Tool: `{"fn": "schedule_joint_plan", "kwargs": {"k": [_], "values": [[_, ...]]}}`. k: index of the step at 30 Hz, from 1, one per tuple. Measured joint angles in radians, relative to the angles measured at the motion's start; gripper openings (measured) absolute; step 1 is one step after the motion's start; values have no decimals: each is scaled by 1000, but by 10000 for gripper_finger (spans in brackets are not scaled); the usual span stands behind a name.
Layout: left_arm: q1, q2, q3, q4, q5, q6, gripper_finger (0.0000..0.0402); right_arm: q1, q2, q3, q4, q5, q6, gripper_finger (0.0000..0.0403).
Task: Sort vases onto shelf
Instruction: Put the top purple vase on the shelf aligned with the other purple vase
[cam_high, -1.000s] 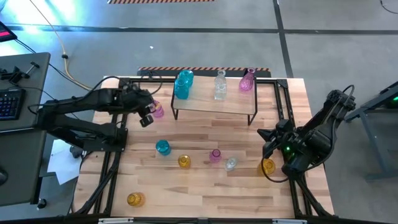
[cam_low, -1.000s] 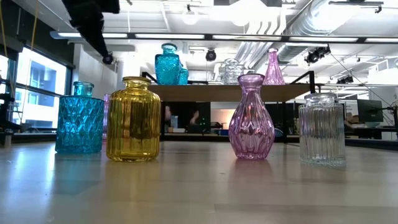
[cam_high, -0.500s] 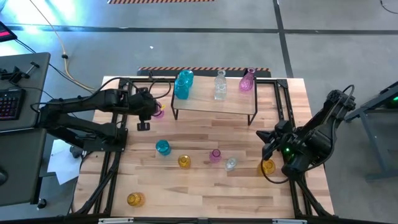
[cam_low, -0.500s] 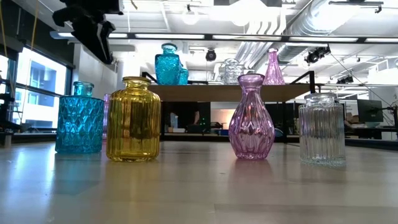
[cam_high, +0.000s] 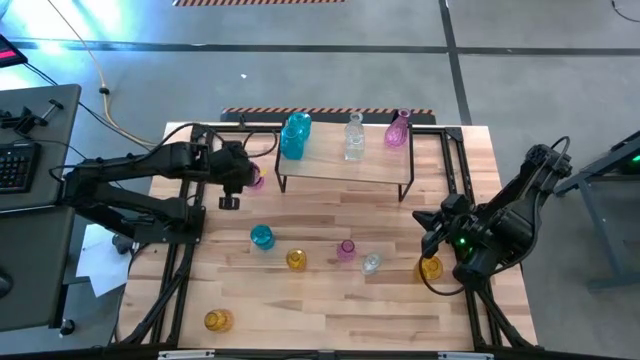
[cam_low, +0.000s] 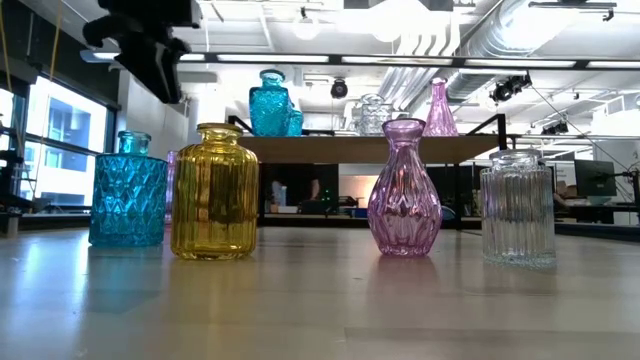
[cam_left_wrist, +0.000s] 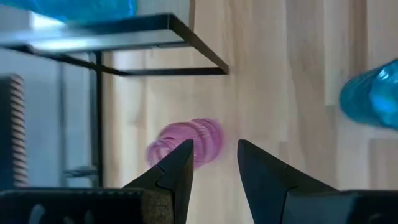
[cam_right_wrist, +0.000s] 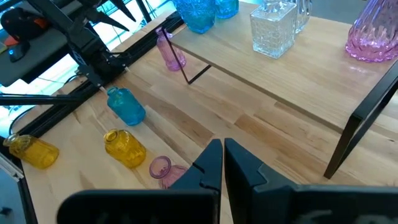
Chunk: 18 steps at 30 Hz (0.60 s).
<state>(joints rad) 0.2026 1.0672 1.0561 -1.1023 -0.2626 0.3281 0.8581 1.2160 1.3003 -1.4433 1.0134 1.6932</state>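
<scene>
With its fingers spread, the left gripper (cam_high: 231, 186) hovers above the pink vase (cam_high: 254, 178) at the shelf's (cam_high: 340, 168) nine o'clock to straddle it, while the right gripper (cam_high: 428, 226) waits pressed together.

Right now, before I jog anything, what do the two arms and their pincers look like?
Both arms are black with jointed tubular links. The left arm runs dark cabling along its links; its pincer has two dark, blunt, wedge-shaped fingers. The right arm shows a small green light near its wrist and looped black cable; its pincer has the same dark angular fingers.
</scene>
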Motion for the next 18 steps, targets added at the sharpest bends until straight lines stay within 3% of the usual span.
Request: {"fn": "schedule_joint_plan", "kwargs": {"k": [4, 18], "values": [[83, 1, 0, 5, 125, -28, 117, 0, 0, 0, -12, 0, 0, 0], [416, 32, 0, 51, 308, 32, 117, 0, 0, 0, -17, -24, 8, 0]]}}
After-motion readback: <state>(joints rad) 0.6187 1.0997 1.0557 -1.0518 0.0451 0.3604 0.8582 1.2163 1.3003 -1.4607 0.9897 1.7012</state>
